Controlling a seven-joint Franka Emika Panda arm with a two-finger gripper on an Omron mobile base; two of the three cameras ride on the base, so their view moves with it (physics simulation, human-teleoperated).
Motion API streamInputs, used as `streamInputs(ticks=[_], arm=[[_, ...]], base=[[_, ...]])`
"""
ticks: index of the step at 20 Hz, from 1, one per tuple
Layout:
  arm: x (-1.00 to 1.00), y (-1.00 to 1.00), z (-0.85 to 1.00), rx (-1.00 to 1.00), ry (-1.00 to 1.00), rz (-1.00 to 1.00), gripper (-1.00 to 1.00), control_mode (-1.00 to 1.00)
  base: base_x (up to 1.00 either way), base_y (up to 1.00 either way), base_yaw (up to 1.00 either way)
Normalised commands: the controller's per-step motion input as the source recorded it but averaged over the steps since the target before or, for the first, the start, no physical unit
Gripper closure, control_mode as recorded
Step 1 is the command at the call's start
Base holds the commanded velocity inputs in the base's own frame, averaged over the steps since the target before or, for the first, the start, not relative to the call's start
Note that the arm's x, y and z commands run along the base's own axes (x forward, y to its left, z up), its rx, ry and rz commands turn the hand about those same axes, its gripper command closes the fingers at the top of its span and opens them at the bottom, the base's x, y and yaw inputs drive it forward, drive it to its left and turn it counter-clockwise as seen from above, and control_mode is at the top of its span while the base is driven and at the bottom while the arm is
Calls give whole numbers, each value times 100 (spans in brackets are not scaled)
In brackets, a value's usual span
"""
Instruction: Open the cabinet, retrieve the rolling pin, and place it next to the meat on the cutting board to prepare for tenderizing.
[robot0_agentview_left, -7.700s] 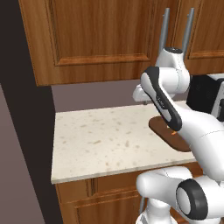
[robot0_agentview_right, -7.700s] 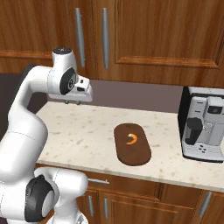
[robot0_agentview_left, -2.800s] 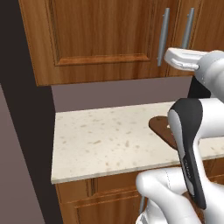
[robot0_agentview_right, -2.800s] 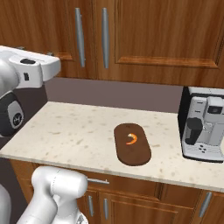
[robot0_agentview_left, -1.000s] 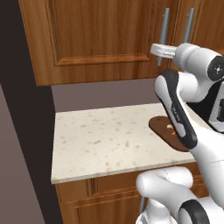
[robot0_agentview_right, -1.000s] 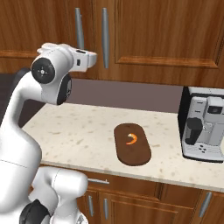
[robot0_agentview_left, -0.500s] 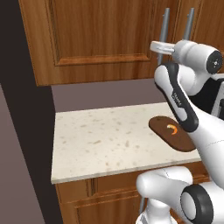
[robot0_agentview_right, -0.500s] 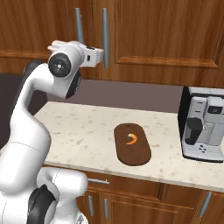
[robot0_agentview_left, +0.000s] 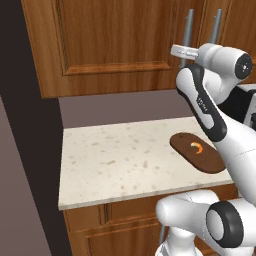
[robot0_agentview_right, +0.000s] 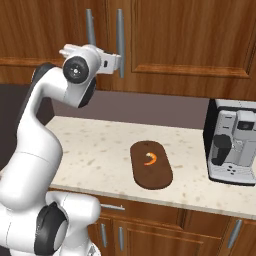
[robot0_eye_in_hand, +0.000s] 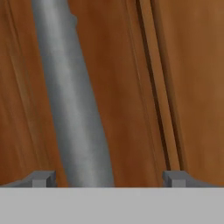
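Cabinet (robot0_agentview_left: 115, 45) of reddish-brown wood hangs above the counter (robot0_agentview_left: 125, 160), door closed. Its long silver handle (robot0_eye_in_hand: 72, 96) runs between the fingertips (robot0_eye_in_hand: 43, 178) of the gripper (robot0_eye_in_hand: 107, 178), whose jaws are spread wide, not yet clamping it. Below, on the counter's right part, an orange piece of meat (robot0_agentview_right: 150, 159) lies on the dark oval cutting board (robot0_agentview_right: 150, 175).

You had a speckled beige tabletop (robot0_agentview_left: 125, 160) over reddish-brown lower cabinets (robot0_agentview_right: 150, 230), a coffee machine (robot0_agentview_right: 232, 142) at its right end, a grey-mauve backsplash (robot0_agentview_left: 120, 107) behind.
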Motion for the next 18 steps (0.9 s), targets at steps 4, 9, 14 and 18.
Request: streamInputs(ticks=[4,9,14,18], arm=[[41,0,0,0,1,2,-100,-100],[27,8,13,-1,0,3,-100,-100],[3,2,27,-3,0,1,-100,-100],[5,0,30,-2,0,0,-100,-100]], base=[[0,0,0],[0,0,0],[0,0,0],[0,0,0]])
